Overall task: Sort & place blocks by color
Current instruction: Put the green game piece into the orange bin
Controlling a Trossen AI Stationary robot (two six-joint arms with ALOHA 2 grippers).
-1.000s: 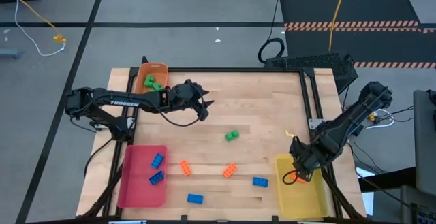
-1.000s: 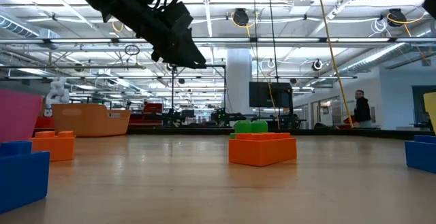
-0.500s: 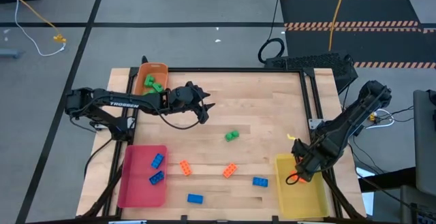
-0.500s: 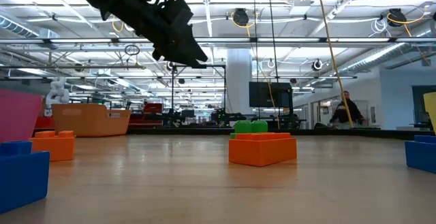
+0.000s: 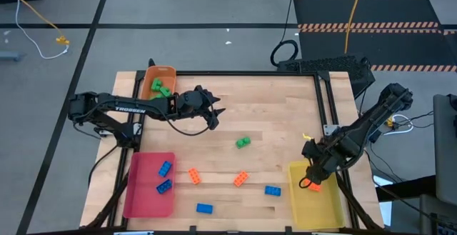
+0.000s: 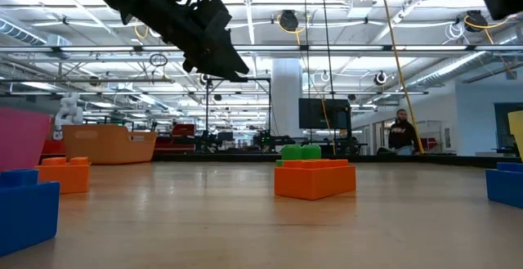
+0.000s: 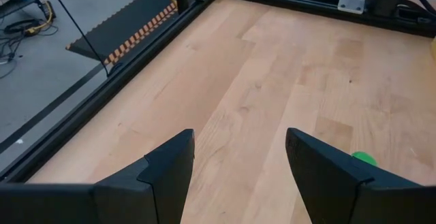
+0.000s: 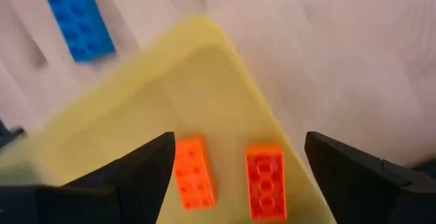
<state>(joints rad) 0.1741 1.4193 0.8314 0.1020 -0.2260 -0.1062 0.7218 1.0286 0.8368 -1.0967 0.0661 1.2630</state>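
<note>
- While the right pincer (image 5: pixel 312 183) is hovering wide open and empty, two small orange studded plastic bricks (image 8: pixel 193 171) are lying just below it in the shallow yellow plastic tray (image 8: pixel 129 118).
- With the drop apparently done, the next orange brick on the table (image 5: pixel 241 179) is probably calling for its reach.
- The left pincer (image 5: pixel 214 113) is waiting open, empty, the small green studded brick (image 5: pixel 243 143) near it.

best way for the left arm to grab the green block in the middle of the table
Come straight down on the green block with the left gripper, whose fingers are open. It sits alone on bare wood, so nothing blocks either side. Close across its narrower sides; the flat walls probably hold better than the studded top.
</note>
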